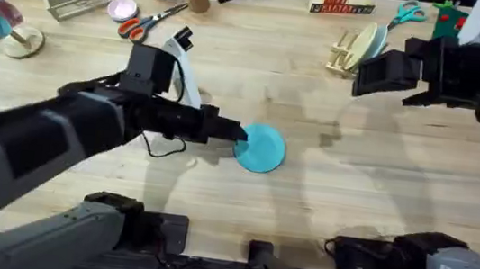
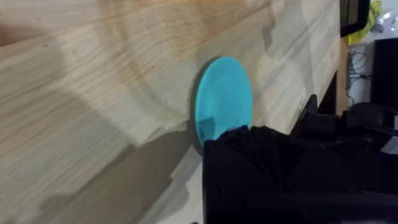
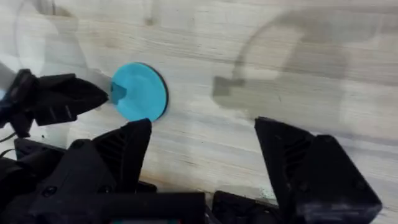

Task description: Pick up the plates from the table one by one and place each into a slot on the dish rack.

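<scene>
Now you are looking down at the wooden worktop [image 1: 378, 195], which is carrying everything else. Your left arm is reaching in from the lower left across the middle, and its hand [image 1: 241, 136] is closing on the near-left rim of the turquoise plate [image 1: 263, 148]; in the right wrist view the black fingers [image 3: 99, 94] are pinching that rim, with a small shadow of the hand lying on the plate's face. That plate is sitting at the middle of the worktop, and you cannot tell whether it is lying flat or tipping up at the gripped edge. Your right arm is hanging over the far right, its hand [image 3: 202, 155] standing wide open and holding nothing, well apart from the turquoise plate. Just beside that arm, at the far right of the worktop, the dish rack [image 1: 347, 53] is holding a pale blue plate [image 1: 375, 41] upright in its slots, with a cream plate [image 1: 362, 45] standing in front of it.
</scene>
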